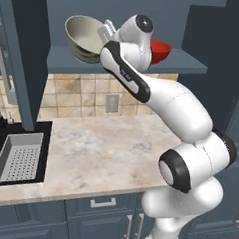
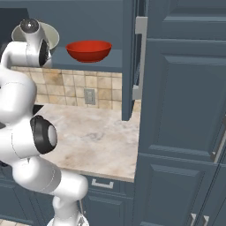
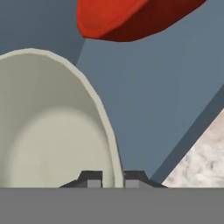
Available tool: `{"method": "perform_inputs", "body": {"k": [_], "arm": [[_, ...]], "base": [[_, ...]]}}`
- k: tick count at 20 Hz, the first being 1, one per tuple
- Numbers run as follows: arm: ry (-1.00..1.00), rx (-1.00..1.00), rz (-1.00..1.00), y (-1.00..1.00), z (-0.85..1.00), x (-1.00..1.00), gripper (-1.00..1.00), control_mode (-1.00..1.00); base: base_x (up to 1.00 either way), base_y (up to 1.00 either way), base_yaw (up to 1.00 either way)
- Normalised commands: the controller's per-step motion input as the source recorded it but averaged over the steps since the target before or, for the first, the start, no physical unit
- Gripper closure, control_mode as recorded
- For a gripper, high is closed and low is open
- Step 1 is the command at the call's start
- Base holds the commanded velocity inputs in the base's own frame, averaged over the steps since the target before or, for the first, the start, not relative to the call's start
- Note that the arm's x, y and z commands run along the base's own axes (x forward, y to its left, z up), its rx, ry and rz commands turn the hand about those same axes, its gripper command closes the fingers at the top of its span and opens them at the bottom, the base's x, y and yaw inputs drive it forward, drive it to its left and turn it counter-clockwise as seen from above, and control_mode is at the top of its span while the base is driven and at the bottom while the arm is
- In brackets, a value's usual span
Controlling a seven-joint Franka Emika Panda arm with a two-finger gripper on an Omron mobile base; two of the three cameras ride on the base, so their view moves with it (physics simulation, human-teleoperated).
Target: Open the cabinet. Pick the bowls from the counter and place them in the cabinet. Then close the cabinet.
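Note:
The cabinet (image 1: 187,64) stands open, with both doors swung out. On the right part of its shelf sits the red bowl (image 1: 162,50) (image 2: 88,50) (image 3: 127,17). My gripper (image 1: 108,28) (image 3: 113,179) is shut on the rim of the cream-white bowl (image 1: 82,36) (image 2: 52,34) (image 3: 48,131), one finger inside and one outside. This bowl is tilted on its side at the left part of the shelf (image 3: 148,96). I cannot tell whether it touches the shelf. The two bowls are apart.
The beige counter (image 1: 99,150) (image 2: 97,132) lies below the cabinet. A black sink with a grey perforated tray (image 1: 19,158) is at its left. The right door's edge and silver handle (image 2: 140,57) stick out toward me. Tall dark cupboards (image 2: 185,110) fill the right side.

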Motion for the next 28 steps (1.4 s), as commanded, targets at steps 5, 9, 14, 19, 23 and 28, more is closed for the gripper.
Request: {"method": "perform_inputs", "body": {"k": [5, 9, 14, 19, 23, 28], "arm": [[0.05, -0.10, 0.00, 0.02, 0.04, 0.01, 1.00, -1.00], [0.09, -0.10, 0.00, 0.01, 0.00, 0.10, 1.00, -1.00], [0.09, -0.07, 0.00, 0.00, 0.00, 0.18, -1.00, -1.00], [0.06, -0.04, 0.00, 0.00, 0.00, 0.22, -1.00, -1.00], [0.00, 0.00, 0.00, 0.00, 0.00, 0.14, -1.00, -1.00], [-0.01, 0.00, 0.00, 0.05, 0.00, 0.04, -1.00, -1.00]], "base": [[0.00, 0.00, 0.00], [0.00, 0.00, 0.00], [0.00, 0.00, 0.00], [0.00, 0.00, 0.00], [0.00, 0.00, 0.00], [0.00, 0.00, 0.00]]}}
